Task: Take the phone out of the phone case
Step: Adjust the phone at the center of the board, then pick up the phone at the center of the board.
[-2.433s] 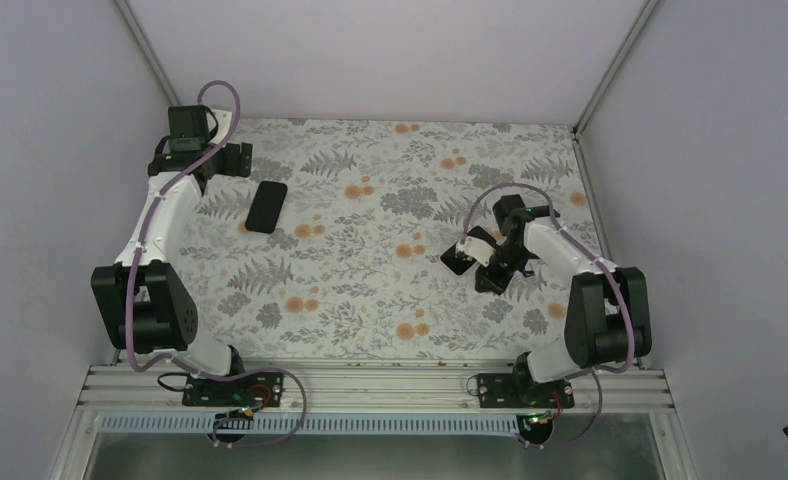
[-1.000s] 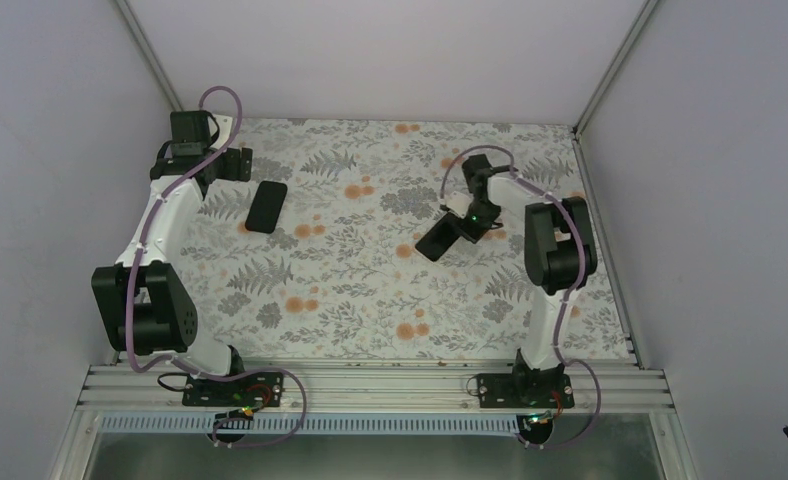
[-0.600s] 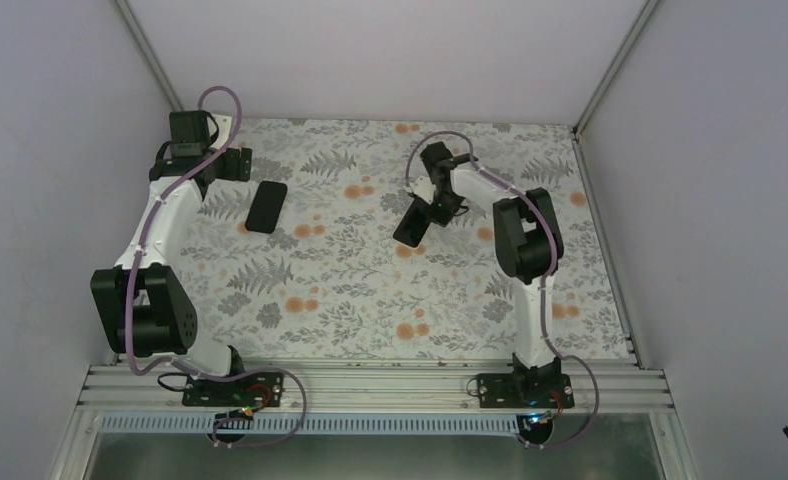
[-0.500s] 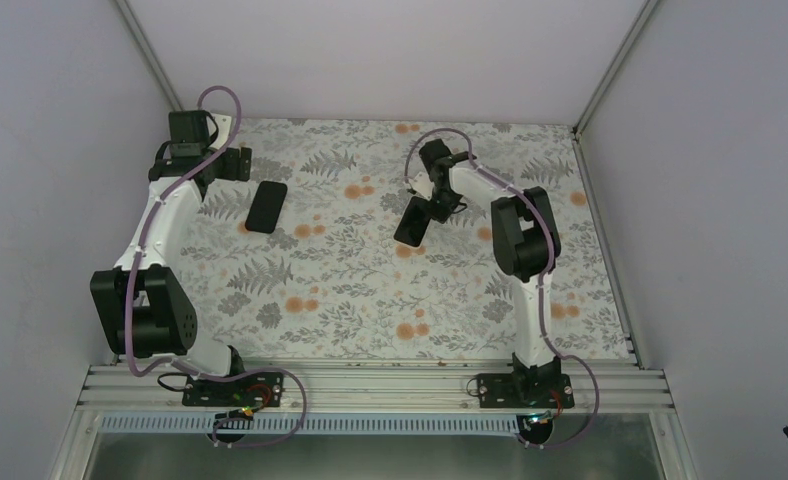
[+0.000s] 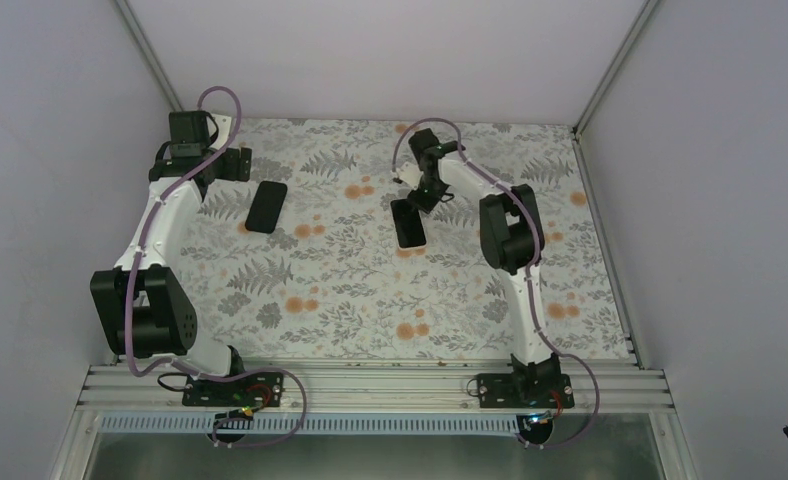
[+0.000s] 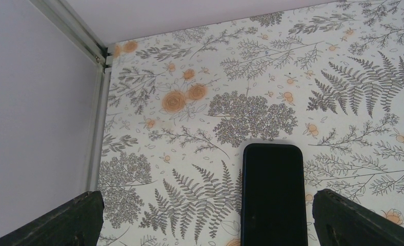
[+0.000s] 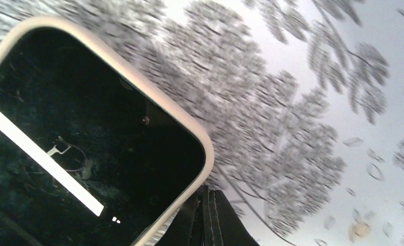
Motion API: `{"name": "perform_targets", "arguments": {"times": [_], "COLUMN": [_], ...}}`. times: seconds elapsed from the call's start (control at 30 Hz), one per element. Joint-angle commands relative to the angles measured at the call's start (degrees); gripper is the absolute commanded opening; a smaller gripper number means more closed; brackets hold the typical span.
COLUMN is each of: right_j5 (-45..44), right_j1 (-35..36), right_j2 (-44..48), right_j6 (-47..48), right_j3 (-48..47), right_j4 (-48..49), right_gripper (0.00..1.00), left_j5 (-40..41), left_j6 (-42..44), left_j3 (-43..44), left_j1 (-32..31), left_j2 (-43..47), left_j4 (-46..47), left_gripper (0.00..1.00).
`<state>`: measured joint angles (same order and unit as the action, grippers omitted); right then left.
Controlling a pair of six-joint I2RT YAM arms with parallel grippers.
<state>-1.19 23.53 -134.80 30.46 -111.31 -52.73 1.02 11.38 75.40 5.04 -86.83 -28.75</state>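
The black phone [image 5: 266, 206] lies flat on the floral table at the far left; in the left wrist view it [image 6: 274, 195] lies just ahead, towards the right finger. My left gripper [image 5: 232, 163] is open and empty beside it, its fingers wide apart [image 6: 206, 207]. The phone case [image 5: 407, 223] is black inside with a cream rim and has a phone in it; it fills the left of the right wrist view [image 7: 82, 148]. My right gripper [image 5: 418, 196] is shut on the case's edge [image 7: 206, 200] and holds it low over the table's far centre.
The floral table cover [image 5: 350, 290] stretches between grey walls. A metal corner post [image 6: 95, 56] and the left wall stand close to the left gripper. The right arm [image 5: 505, 225] reaches far over the table. A metal rail [image 5: 370, 385] runs along the near edge.
My right arm has swung the phone case from the right side of the table leftwards to the far centre. The left arm and the phone at the far left have stayed where they were.
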Motion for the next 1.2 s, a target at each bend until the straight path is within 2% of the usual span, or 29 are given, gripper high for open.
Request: {"name": "perform_targets", "arguments": {"times": [0.0,0.27,0.4,0.43,0.5,0.57,0.6,0.67,0.77,0.97,1.17], "right_j5": [7.9,10.1,-3.7,-4.7,-1.9,4.4,8.2,15.2,20.4,21.3,20.8], "right_j1": [3.5,9.1,10.5,10.3,9.9,9.9,9.8,9.3,7.8,7.4,7.0], "right_j2": [-1.1,-1.0,3.9,6.7,13.0,16.7,17.8,19.7,21.9,26.7,23.0], "right_j6": [1.0,0.8,-3.4,-3.5,-2.3,0.4,2.1,5.9,9.7,15.5,14.8], "right_j3": [-1.7,-2.3,2.6,5.2,10.1,12.1,12.4,14.2,17.8,27.7,28.1], "right_j4": [-1.8,0.3,11.6,14.7,16.5,11.0,6.8,1.2,-0.9,6.9,9.5], "right_gripper": [0.04,0.04,0.04,0.10,0.50,0.94,0.99,1.00,1.00,1.00,1.00], "left_j5": [0.3,0.4,0.6,0.7,0.6,0.0,-0.2,-1.0,-1.2,-1.2,-0.9], "left_j6": [0.3,0.3,0.3,0.4,0.5,0.6,0.6,0.5,0.5,0.8,1.0], "left_j3": [-0.6,-0.8,-1.0,-1.0,-1.4,-1.7,-1.8,-1.6,-1.1,-1.5,-2.1], "left_j1": [0.4,0.4,0.4,0.4,0.4,0.5,0.5,0.5,0.5,0.5,0.5], "left_j2": [1.5,1.9,2.3,2.5,3.0,3.3,3.4,2.9,2.4,2.6,2.6], "left_j4": [1.6,1.8,2.0,2.0,2.3,2.6,2.6,2.6,2.4,2.5,2.9], "left_gripper": [1.00,1.00,1.00,1.00,1.00,1.00,1.00,1.00,1.00,1.00,1.00]}}
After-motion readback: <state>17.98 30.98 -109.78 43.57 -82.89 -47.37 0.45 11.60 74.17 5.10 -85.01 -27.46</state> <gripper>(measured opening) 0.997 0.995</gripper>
